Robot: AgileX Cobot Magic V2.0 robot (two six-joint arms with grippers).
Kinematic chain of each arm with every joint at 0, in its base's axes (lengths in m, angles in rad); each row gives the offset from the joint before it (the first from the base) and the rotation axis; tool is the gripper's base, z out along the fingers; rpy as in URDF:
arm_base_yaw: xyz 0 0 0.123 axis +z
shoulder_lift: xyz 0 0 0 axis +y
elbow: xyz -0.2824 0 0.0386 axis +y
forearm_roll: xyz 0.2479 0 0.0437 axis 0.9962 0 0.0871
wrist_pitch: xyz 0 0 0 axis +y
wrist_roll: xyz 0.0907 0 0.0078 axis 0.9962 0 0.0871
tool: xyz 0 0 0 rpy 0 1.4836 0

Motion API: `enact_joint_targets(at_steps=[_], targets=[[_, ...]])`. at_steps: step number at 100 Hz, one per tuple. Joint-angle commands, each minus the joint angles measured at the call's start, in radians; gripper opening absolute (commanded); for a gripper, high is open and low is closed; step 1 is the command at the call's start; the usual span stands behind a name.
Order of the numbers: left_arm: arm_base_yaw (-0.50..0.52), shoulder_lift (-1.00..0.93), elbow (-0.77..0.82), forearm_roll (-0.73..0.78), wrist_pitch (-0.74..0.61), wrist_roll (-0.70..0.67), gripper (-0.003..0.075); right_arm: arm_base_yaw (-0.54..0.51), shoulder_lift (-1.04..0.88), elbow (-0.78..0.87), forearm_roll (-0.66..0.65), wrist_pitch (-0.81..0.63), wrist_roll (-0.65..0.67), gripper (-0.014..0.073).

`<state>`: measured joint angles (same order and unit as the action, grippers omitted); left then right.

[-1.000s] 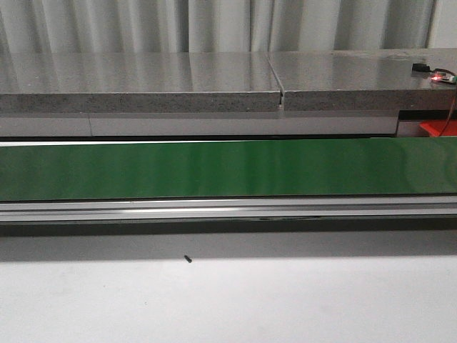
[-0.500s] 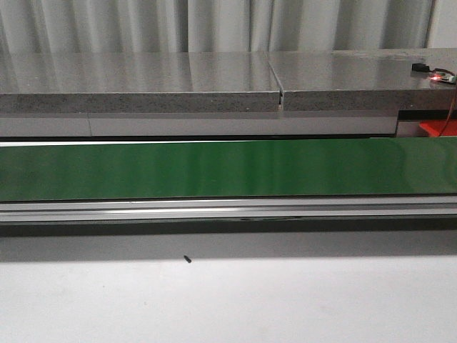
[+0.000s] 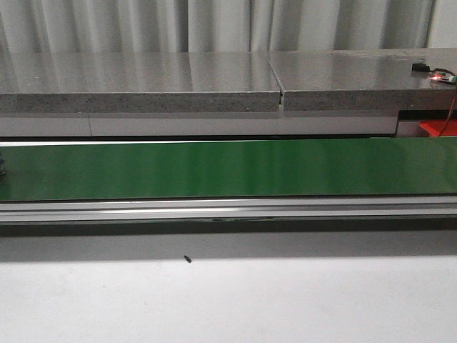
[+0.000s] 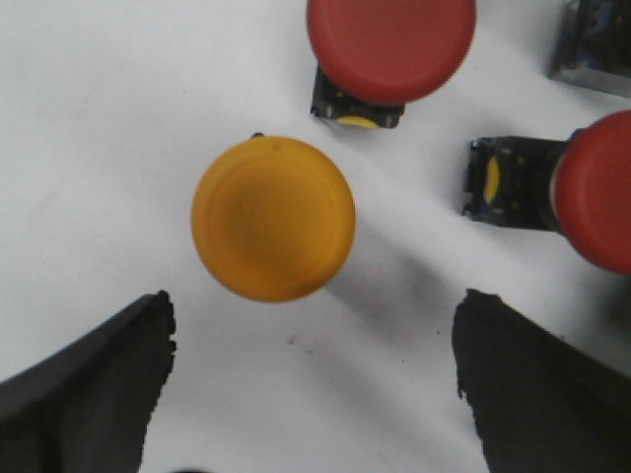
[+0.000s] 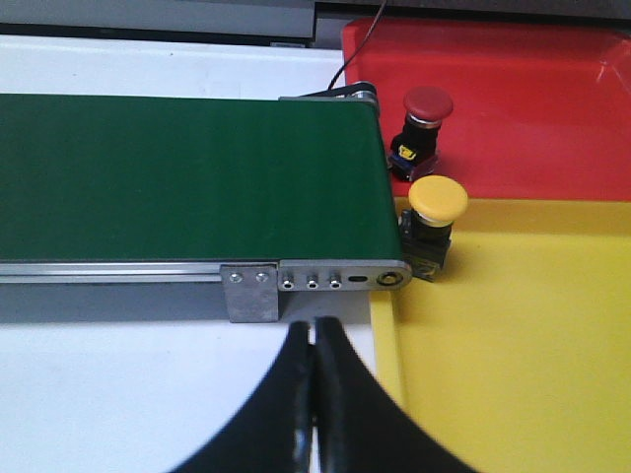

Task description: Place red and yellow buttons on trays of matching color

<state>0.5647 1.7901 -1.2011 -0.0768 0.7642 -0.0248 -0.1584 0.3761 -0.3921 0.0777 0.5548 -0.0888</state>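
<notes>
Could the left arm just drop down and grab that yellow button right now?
Probably yes. The left gripper is open, its fingers spread wider than the yellow button, which stands upright on the white surface just ahead of them. The red buttons sit apart from it, leaving room around it.

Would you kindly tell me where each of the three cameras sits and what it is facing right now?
Front view: looks forward over the white table at the green conveyor belt; no arm shows.
Left wrist view: looks down on a yellow button and two red buttons; the left gripper is open.
Right wrist view: looks along the belt's end to the red tray and yellow tray; the right gripper is shut.
Front and right wrist views share the belt.
</notes>
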Motion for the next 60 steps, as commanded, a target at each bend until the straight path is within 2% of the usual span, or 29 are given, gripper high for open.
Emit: enact_joint_targets(at_steps=[1, 23, 60], targets=[[0.003, -0.022, -0.029, -0.002, -0.063, -0.012, 0.0567, 0.000, 0.008, -0.027, -0.003, -0.072, -0.009, -0.0067], [0.003, 0.004, -0.029, -0.004, -0.128, -0.012, 0.0551, 0.000, 0.008, -0.027, -0.003, -0.072, -0.009, -0.0067], [0.003, 0.004, -0.027, -0.004, -0.149, -0.012, 0.0298, 0.000, 0.008, -0.027, -0.003, -0.072, -0.009, -0.0067]])
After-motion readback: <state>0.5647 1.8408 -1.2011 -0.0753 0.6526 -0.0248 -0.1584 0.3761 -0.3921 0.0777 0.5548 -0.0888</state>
